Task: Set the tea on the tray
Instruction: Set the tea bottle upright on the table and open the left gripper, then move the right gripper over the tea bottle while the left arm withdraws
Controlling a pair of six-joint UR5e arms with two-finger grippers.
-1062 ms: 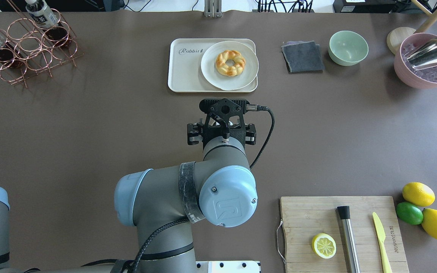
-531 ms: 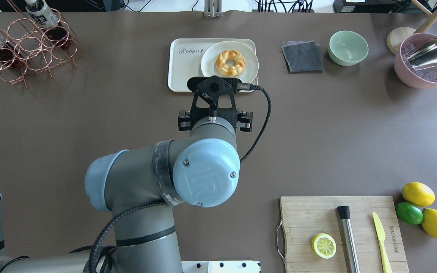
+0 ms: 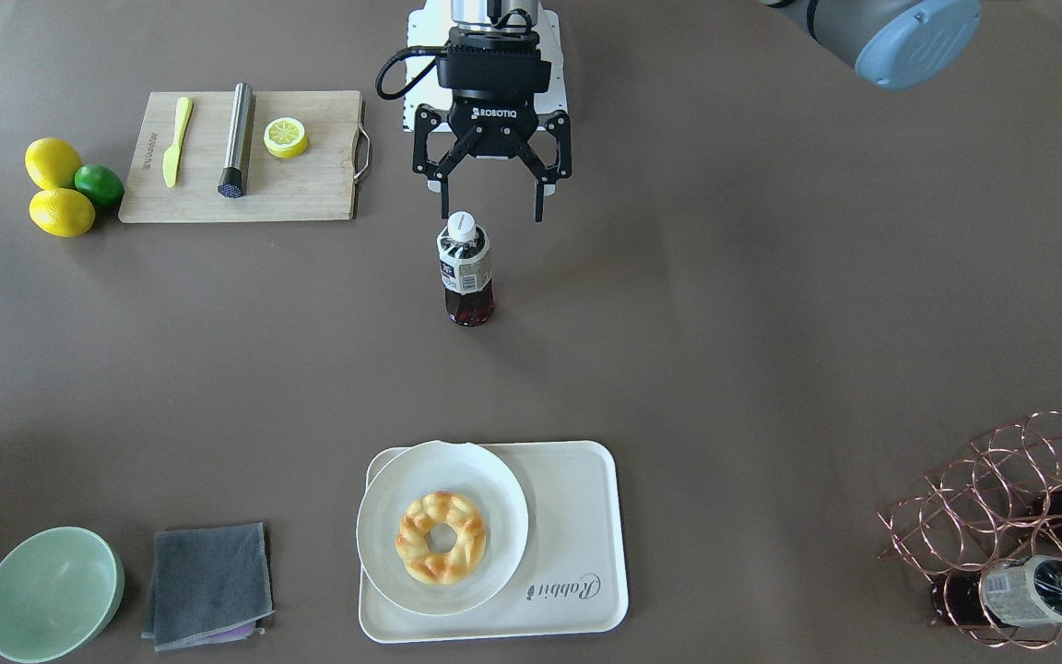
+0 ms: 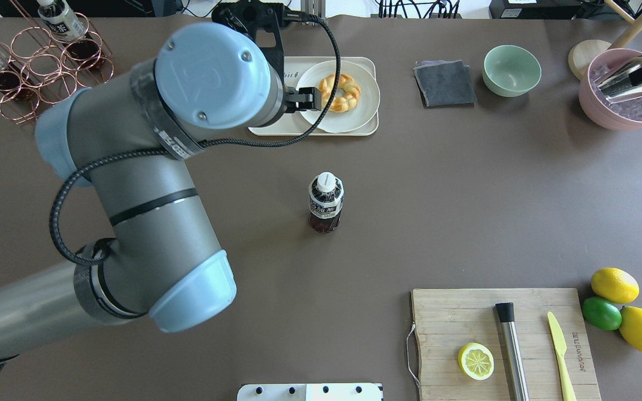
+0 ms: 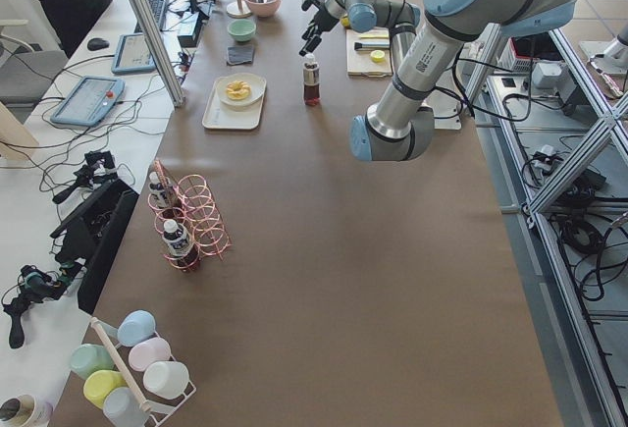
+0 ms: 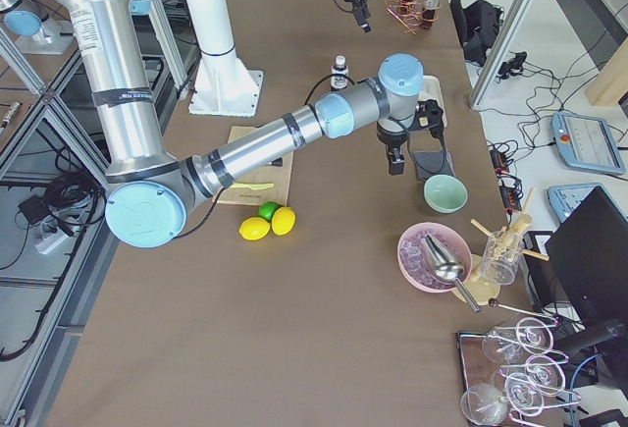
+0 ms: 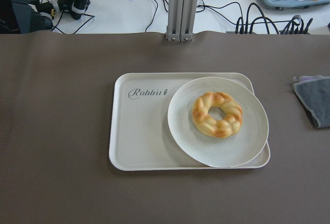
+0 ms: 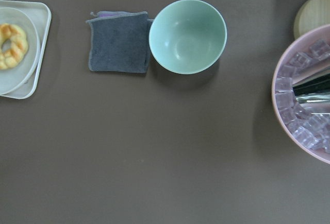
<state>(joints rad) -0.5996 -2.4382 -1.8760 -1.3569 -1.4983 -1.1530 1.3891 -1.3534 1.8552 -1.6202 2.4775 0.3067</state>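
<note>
The tea [image 3: 465,267] stands upright and alone in the middle of the table; it also shows in the overhead view [image 4: 325,203] and the left-side view [image 5: 311,79]. The cream tray [image 3: 577,516] lies at the far side from the robot, well apart from the tea; its lettered half is bare [image 7: 144,131]. My left gripper [image 3: 492,214] is open and empty, raised high above the table and clear of the bottle. My right gripper [image 6: 392,162] hangs high over the cloth and bowl area; it is open.
A round white plate [image 3: 383,516] with a twisted doughnut [image 3: 442,538] fills the tray's other half. A copper rack [image 4: 37,72] holds two more bottles. There are also a grey cloth [image 4: 444,83], a green bowl [image 4: 511,69], a pink ice bowl [image 4: 594,106], a cutting board [image 4: 449,323] and lemons [image 4: 613,284].
My left arm has risen and swung away toward the far left. The tea bottle, hidden under the gripper before, now stands in plain view. A black part has come in at the overhead's right edge.
</note>
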